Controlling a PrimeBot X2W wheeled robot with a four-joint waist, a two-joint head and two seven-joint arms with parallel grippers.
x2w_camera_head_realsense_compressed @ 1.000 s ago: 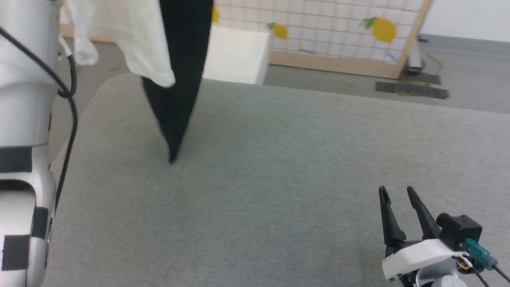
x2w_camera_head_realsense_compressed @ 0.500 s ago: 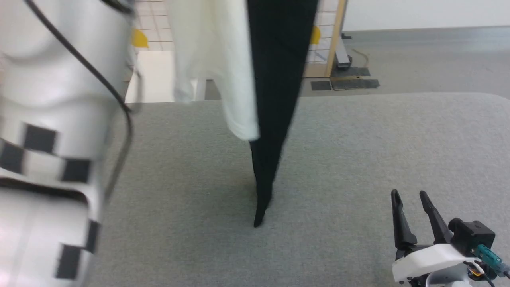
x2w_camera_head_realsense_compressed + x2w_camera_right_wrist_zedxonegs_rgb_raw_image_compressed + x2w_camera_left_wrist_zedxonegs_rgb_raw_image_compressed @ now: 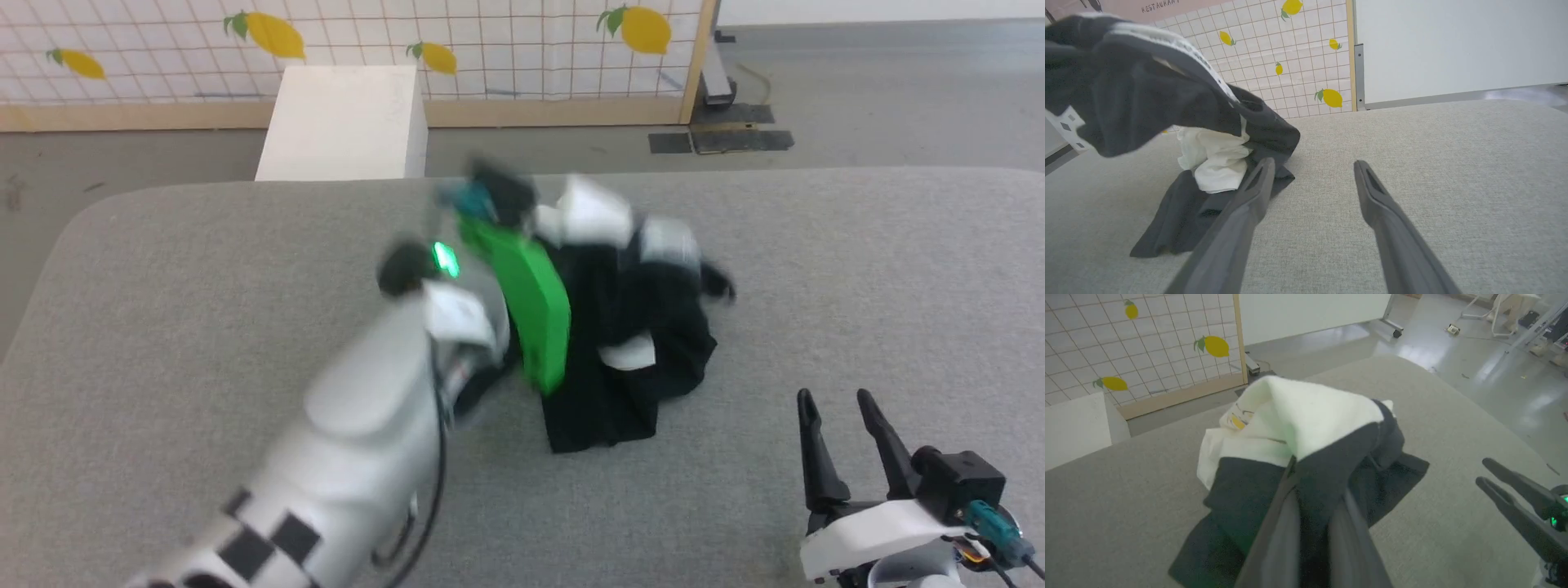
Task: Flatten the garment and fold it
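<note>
Gripping black cloth of the garment (image 3: 629, 359), crumpled in a heap mid-surface, with left gripper (image 3: 1316, 477) pinched tight. Resting near the heap, right gripper (image 3: 833, 400) spread wide and empty. Not yet flattened, apparently; spreading and folding all left. Grey padded table (image 3: 204, 286); beyond, white box (image 3: 343, 122), lemon-print screen (image 3: 522, 49), grey floor (image 3: 882, 90).
</note>
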